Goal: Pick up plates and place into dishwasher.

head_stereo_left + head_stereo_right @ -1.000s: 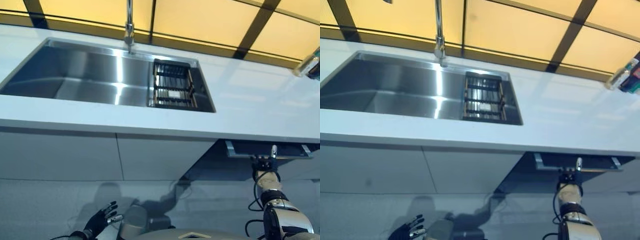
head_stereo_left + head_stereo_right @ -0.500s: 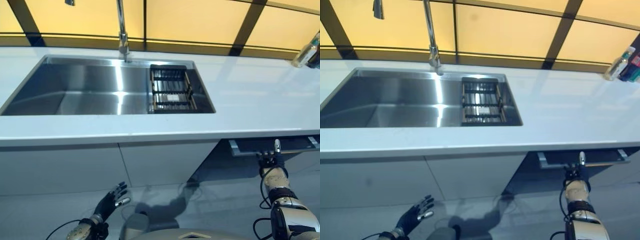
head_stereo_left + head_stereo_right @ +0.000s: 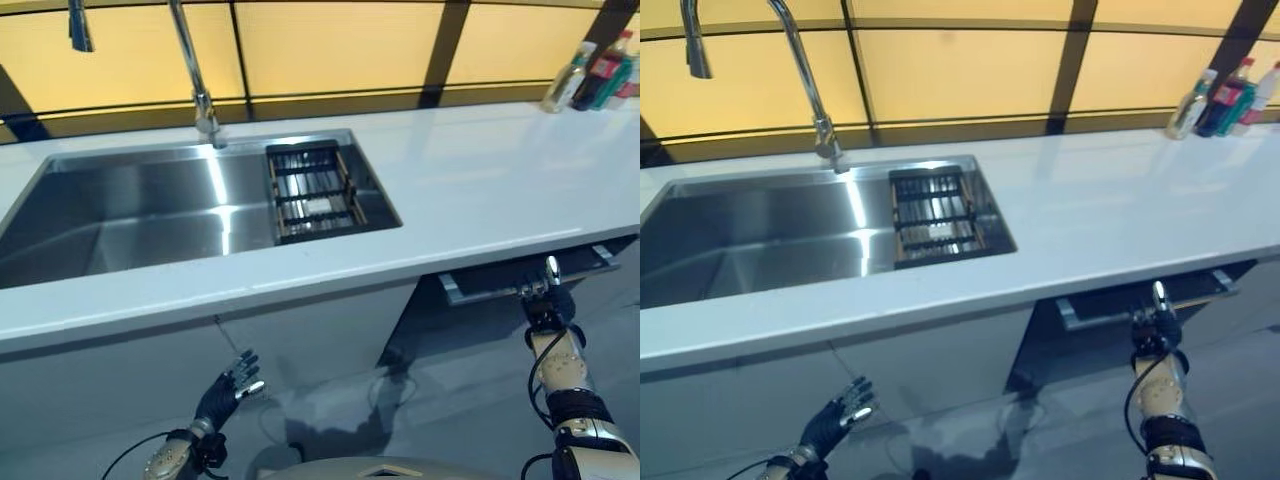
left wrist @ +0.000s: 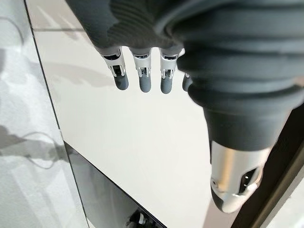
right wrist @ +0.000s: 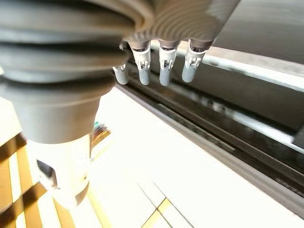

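Observation:
I see no plate on the white counter (image 3: 480, 190). The dishwasher door (image 3: 520, 278) under the counter's right part stands a little ajar, its silver handle bar (image 5: 247, 66) along the top edge. My right hand (image 3: 548, 303) is up at that edge, fingers (image 5: 164, 71) fairly straight and reaching to the bar, thumb pointing up. My left hand (image 3: 228, 385) hangs low before the pale cabinet front (image 4: 142, 142), fingers (image 4: 142, 76) spread and holding nothing. A dark dish rack (image 3: 310, 190) sits in the right end of the sink with something pale in it.
The steel sink (image 3: 120, 215) takes up the counter's left half, with a tall faucet (image 3: 195, 70) behind it. Bottles (image 3: 1220, 100) stand at the counter's far right corner. Yellow wall panels run behind the counter.
The camera has swung, so the whole scene shifted and the bottles came further into view. My left hand has risen a little. My right hand stays at the dishwasher door's edge.

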Tool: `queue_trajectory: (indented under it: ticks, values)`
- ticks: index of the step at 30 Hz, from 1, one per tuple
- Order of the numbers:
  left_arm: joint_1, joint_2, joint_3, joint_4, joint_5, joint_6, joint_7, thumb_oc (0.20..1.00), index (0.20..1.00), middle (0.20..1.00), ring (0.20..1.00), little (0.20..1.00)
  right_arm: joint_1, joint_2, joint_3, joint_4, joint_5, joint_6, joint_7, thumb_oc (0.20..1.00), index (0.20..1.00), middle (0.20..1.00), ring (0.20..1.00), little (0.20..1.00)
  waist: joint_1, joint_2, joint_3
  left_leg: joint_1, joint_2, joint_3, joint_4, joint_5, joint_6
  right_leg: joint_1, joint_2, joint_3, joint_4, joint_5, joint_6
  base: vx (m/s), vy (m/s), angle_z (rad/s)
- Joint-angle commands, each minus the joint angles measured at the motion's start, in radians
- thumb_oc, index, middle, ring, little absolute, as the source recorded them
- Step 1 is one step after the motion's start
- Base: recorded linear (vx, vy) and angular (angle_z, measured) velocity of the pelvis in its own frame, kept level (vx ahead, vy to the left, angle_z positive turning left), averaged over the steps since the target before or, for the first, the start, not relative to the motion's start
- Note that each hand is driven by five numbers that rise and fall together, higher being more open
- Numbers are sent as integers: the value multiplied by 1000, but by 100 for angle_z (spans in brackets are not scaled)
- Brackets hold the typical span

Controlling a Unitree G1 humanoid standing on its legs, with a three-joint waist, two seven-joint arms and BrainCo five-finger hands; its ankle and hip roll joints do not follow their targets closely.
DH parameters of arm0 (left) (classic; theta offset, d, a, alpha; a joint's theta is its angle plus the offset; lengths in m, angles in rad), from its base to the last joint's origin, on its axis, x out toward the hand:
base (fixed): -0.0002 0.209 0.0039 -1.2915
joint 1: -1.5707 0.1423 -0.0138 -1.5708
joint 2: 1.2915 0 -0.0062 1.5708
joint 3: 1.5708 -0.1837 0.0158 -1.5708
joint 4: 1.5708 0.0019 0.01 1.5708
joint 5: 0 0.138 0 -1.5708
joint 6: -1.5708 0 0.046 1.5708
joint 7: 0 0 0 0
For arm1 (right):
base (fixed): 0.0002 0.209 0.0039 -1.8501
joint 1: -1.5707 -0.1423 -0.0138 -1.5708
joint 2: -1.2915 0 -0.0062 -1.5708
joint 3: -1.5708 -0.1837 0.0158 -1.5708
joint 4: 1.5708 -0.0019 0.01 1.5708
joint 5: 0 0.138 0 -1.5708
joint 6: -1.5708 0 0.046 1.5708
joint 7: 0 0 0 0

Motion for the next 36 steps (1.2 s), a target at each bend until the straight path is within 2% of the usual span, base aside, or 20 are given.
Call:
queue_trajectory:
  ticks: [1, 4, 13, 17, 21, 30, 36]
  values:
    - [-23, -13, 52, -69, -65, -88, 20, 1000, 1000, 1000, 1000, 1000, -26, -85, -13, -66, -125, -93, -36, 1000, 1000, 1000, 1000, 1000, -5, -23, 3, -28, 10, -10, 55, -77, 26, -57, -25, -11, -27, 121, 36, -48, 7, -18]
    - [-36, -27, 70, -68, -85, -98, 19, 1000, 1000, 1000, 1000, 1000, -1, -73, -24, -80, -132, -113, -42, 1000, 1000, 1000, 1000, 1000, -18, -24, 0, -22, 10, -6, 38, -73, 25, -62, -18, -6, -33, 124, 36, -43, 9, -8]
    - [-50, -46, 87, -149, -98, -111, 43, 1000, 1000, 1000, 1000, 1000, 121, 33, 14, -242, -333, -203, -97, 1000, 1000, 1000, 1000, 1000, -59, -17, 3, -16, 7, 12, 25, -76, 33, -84, -10, 15, -28, 125, 39, -55, 12, -8]
    - [-45, -65, 98, -182, -85, -115, 74, 1000, 1000, 1000, 1000, 1000, 198, 108, 98, -362, -424, -191, -55, 1000, 1000, 1000, 1000, 1000, -83, -11, 6, -13, 4, 18, 28, -76, 36, -91, -8, 24, -18, 120, 40, -53, 13, -9]
    - [-24, -81, 116, -218, -96, -115, 89, 1000, 1000, 1000, 1000, 1000, 304, 162, 183, -468, -458, -177, 34, 1000, 1000, 1000, 1000, 1000, -102, -7, 4, -12, -4, 21, 30, -77, 40, -98, -10, 28, -10, 114, 42, -48, 7, -1]
    - [3, -99, 122, -231, -161, -150, 112, 1000, 1000, 1000, 1000, 1000, 415, 153, 361, -523, -446, -148, 234, 1000, 1000, 1000, 1000, 1000, -98, -2, -3, -16, -11, 7, 13, -67, 33, -101, -13, 7, -25, 114, 48, -29, -1, -3]
    - [13, -89, 98, -229, -168, -155, 115, 1000, 1000, 1000, 1000, 1000, 408, 132, 418, -495, -446, -166, 258, 1000, 1000, 1000, 1000, 1000, -85, -4, -5, -19, -12, -1, 10, -66, 30, -96, -10, -8, -34, 110, 46, -12, -7, 4]
